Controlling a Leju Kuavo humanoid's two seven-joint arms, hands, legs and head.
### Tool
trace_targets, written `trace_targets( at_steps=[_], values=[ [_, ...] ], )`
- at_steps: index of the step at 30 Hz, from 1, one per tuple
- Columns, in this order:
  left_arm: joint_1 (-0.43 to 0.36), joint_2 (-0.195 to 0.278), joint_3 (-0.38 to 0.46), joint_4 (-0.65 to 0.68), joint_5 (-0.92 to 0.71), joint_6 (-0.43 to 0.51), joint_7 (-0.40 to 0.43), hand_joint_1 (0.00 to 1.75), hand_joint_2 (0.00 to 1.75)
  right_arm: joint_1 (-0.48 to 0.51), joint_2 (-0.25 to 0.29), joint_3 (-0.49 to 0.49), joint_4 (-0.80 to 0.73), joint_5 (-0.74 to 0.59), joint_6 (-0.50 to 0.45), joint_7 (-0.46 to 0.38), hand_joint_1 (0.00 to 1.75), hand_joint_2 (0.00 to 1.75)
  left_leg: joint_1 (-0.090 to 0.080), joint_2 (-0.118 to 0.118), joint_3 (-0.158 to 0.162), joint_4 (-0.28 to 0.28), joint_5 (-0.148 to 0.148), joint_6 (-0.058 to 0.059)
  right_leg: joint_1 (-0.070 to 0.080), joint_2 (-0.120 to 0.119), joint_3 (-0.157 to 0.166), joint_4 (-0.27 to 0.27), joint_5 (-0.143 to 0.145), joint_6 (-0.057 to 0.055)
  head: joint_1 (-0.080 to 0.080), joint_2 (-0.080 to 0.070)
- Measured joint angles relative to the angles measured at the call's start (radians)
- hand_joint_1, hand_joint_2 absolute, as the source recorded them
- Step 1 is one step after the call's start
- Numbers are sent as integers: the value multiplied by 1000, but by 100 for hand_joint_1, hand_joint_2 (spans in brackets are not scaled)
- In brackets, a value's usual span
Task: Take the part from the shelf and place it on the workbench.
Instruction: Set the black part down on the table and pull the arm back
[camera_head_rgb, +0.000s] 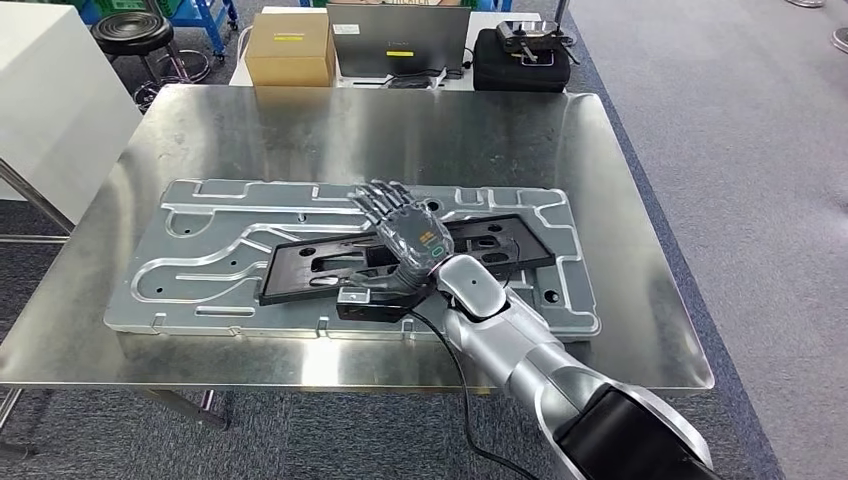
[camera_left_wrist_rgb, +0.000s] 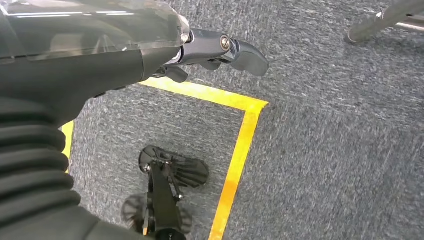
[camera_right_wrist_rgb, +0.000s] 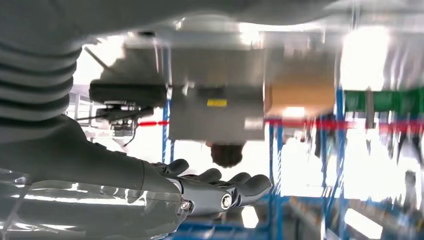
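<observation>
— Where does the part stand now?

— Your black part (camera_head_rgb: 400, 262) lies flat on the grey moulded tray (camera_head_rgb: 200, 250), which itself rests on the steel table (camera_head_rgb: 620, 200). Taking the tray as your landmark, the part sits across its middle and near-right area, running lengthwise along it.

— And the hands?

— Your right hand (camera_head_rgb: 405, 232) hovers over the part's middle, fingers spread and stretched forward, clasping nothing; whether the palm touches the part you cannot tell from above. Your left hand (camera_left_wrist_rgb: 220, 50) hangs down beside the body over the carpet (camera_left_wrist_rgb: 325, 150), fingers loosely extended, holding nothing.

— So how far along are you?

— I judge the placing essentially done: the part is on the table and off the shelf. What looks left is only to lift your right hand clear of the tray and draw the arm home
</observation>
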Motion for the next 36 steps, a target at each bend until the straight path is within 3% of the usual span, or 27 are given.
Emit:
trace_targets(
  at_steps=[2,4,7,9,11,12,13,14,16,17,19,21,23,26,27,28,29,32,33,36],
  values=[
    [4,-2,0,0,1,-1,-1,0,0,35,-29,-32,-96,-8,-27,4,0,0,-3,-1,0,0,-1,-6,7,-2,55,-118,42,-14,0,0],
    [10,-3,0,0,2,-1,-2,0,0,75,-60,-64,-191,-15,-40,3,0,0,-2,-2,0,-3,-2,-16,12,-2,67,-147,42,-20,0,0],
    [14,-3,0,0,4,-1,-3,0,0,132,-91,-107,-309,-13,-49,-23,0,0,-2,1,-1,4,-14,-30,5,-2,75,-164,49,-30,0,0],
    [16,-3,1,0,13,-2,-5,0,0,190,-106,-162,-424,-22,-59,-85,0,0,-1,3,-33,83,-65,-35,0,-5,85,-175,52,-37,0,0],
    [21,-3,7,0,32,-13,-12,0,0,282,-128,-249,-586,-91,-65,-191,0,0,0,3,-93,219,-129,-39,2,-11,90,-176,48,-40,0,0],
    [26,-4,12,0,46,-26,-18,0,0,347,-143,-304,-689,-160,-66,-251,0,0,0,3,-115,267,-144,-40,3,-15,93,-175,45,-39,0,0],
    [33,-4,19,0,61,-42,-26,0,0,421,-159,-368,-804,-245,-67,-308,0,0,0,4,-116,272,-136,-41,4,-19,97,-174,40,-37,0,0],
    [41,-4,27,0,74,-57,-33,0,0,496,-174,-436,-918,-330,-68,-353,0,0,0,4,-97,237,-110,-40,4,-23,101,-172,35,-35,0,0],
    [55,-5,39,0,90,-73,-41,0,0,614,-197,-560,-1107,-450,-69,-405,0,0,0,3,-25,106,-49,-35,5,-25,106,-163,24,-28,0,0],
    [59,-5,44,0,95,-75,-43,0,0,657,-206,-608,-1177,-481,-69,-415,0,0,-1,2,4,52,-34,-31,6,-22,105,-157,20,-24,0,0],
    [60,-6,56,0,107,-74,-44,0,0,750,-219,-694,-1295,-544,-66,-423,0,0,-4,2,30,7,-33,-20,8,-15,102,-152,17,-14,0,0],
    [58,-10,70,0,120,-71,-44,0,0,875,-227,-811,-1378,-655,-41,-427,0,0,-4,-1,34,0,-29,-8,8,-16,108,-153,14,-3,0,0],
    [61,-15,84,0,129,-72,-45,0,0,998,-230,-968,-1419,-733,25,-434,0,0,-1,-3,34,-8,-21,6,4,-14,98,-118,-23,9,0,0],
    [65,-19,93,0,128,-84,-50,0,0,1085,-203,-1171,-1418,-689,153,-441,0,0,-2,6,23,-11,-13,16,-2,-6,27,53,-130,23,0,0],
    [64,-19,94,0,126,-90,-53,0,0,1102,-187,-1225,-1411,-662,188,-441,0,0,-2,8,18,-11,-10,16,-4,-6,9,102,-150,26,0,0],
    [64,-19,95,0,124,-96,-56,0,0,1111,-169,-1280,-1397,-628,225,-441,0,0,-3,10,12,-10,-7,16,-7,-6,8,117,-151,28,0,0],
    [63,-19,95,0,121,-102,-58,0,0,1113,-152,-1334,-1378,-589,261,-440,0,0,-3,10,8,-9,-4,15,-10,-6,29,90,-133,28,0,0],
    [61,-19,95,0,119,-119,-62,0,0,1090,-116,-1494,-1287,-462,349,-440,0,0,-4,11,0,-7,9,5,-12,-7,154,-119,-55,23,0,0],
    [60,-19,96,0,121,-122,-63,0,0,1079,-112,-1541,-1247,-425,361,-440,0,0,-5,10,-2,-7,13,0,-9,-7,176,-161,-43,19,0,0],
    [61,-20,105,0,126,-126,-67,0,0,1037,-111,-1665,-1092,-301,390,-439,0,0,-4,9,-4,-11,29,-20,-4,-7,175,-178,-23,2,0,0]
  ],
)
